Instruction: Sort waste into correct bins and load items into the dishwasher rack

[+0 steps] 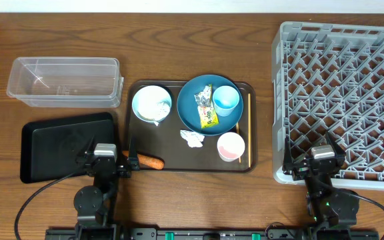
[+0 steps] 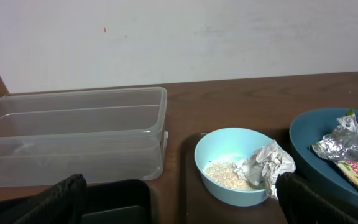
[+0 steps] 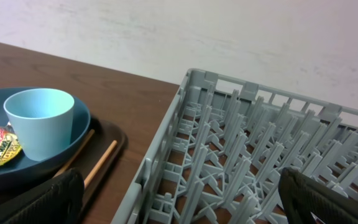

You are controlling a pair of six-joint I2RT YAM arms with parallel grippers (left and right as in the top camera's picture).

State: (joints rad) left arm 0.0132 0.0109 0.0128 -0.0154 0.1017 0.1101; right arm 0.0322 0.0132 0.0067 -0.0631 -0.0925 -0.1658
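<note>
At the 7 o'clock corner of the brown serving tray (image 1: 199,160) lies the carrot (image 1: 151,161), just beside the left end effector (image 1: 105,160). Its long axis runs roughly 9 to 3 o'clock, dipping slightly toward 4; which end tapers cannot be confirmed. Judged firm, light, smooth and liable to roll, so take hold across the middle, fingers closing on the 12-to-6 line. The chopsticks (image 1: 249,130) lie 12 to 6 along the tray's 3 o'clock edge. Left end effector: fingers spread wide, holding nothing. Right end effector (image 1: 324,160): likewise spread and unladen, at the 7 o'clock corner of the rack (image 1: 342,67).
</note>
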